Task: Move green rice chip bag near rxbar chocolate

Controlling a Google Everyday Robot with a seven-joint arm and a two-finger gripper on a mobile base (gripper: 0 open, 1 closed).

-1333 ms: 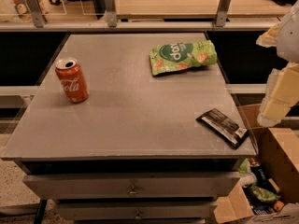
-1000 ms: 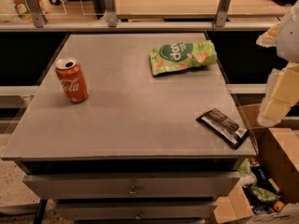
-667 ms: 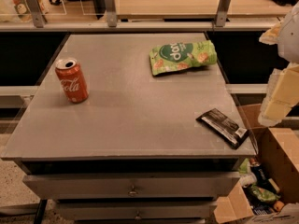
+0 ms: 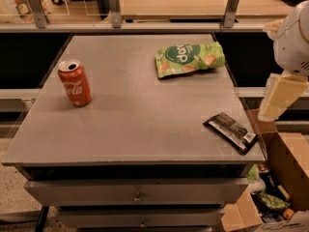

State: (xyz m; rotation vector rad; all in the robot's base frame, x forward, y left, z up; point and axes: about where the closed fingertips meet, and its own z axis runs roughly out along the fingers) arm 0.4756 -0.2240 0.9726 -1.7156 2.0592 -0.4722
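The green rice chip bag lies flat at the far right of the grey table. The rxbar chocolate, a slim dark bar with a white patch at its near end, lies near the table's front right corner. About a bag's length of bare table separates them. My arm stands off the table's right edge. The gripper hangs below it as a pale part, level with the gap between bag and bar, touching neither.
A red Coca-Cola can stands upright on the left of the table. An open cardboard box of clutter sits on the floor at the lower right. A wooden counter with metal posts runs behind the table. Drawers sit under the top.
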